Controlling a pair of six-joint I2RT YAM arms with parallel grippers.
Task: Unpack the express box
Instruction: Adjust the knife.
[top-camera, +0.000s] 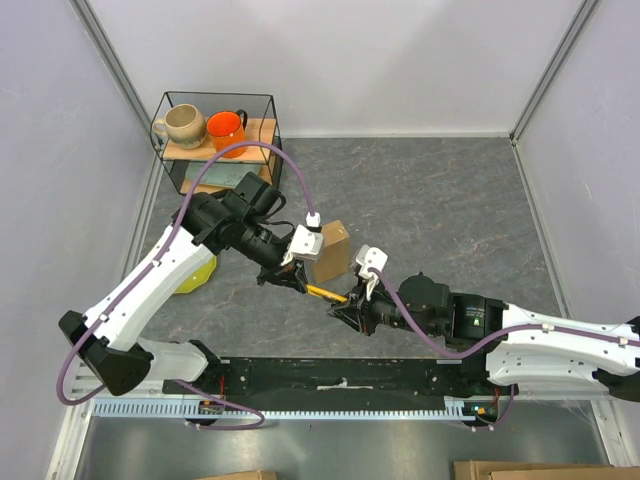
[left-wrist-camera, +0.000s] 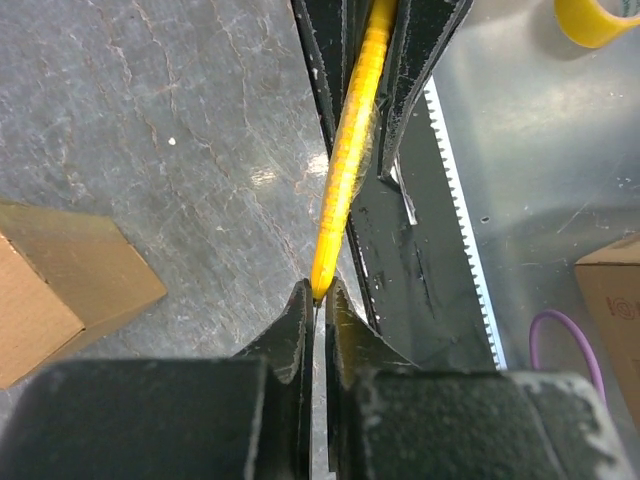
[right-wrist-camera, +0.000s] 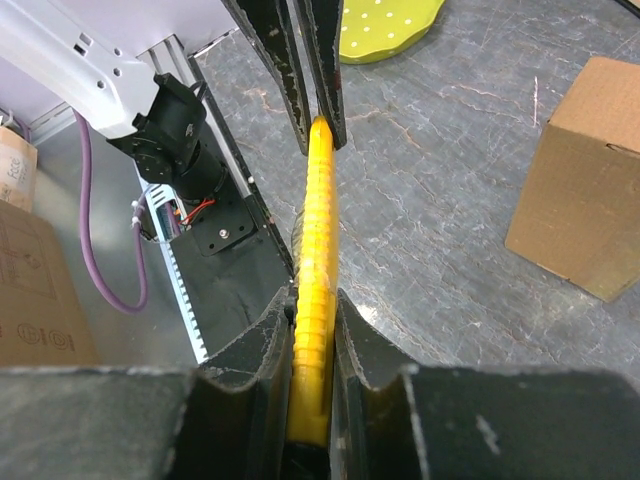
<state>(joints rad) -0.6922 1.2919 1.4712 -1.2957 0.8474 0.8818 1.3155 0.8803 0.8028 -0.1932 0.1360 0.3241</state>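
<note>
Both your grippers share the yellow utility knife (right-wrist-camera: 318, 200). The right gripper (right-wrist-camera: 315, 300) clamps its handle, and the left gripper (left-wrist-camera: 318, 292) is pinched shut on its tip, likely to take the knife over. The express box (top-camera: 332, 250) stands closed near the centre of the table (top-camera: 450, 200), just beyond them.

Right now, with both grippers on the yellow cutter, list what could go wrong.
1. The left gripper pinches the yellow box cutter only by its thin tip; a pull could slip it free.
2. The right gripper clamps the other end, so mismatched arm moves may twist the tool.
3. The express box stands unheld nearby; a swing might topple it.
</note>
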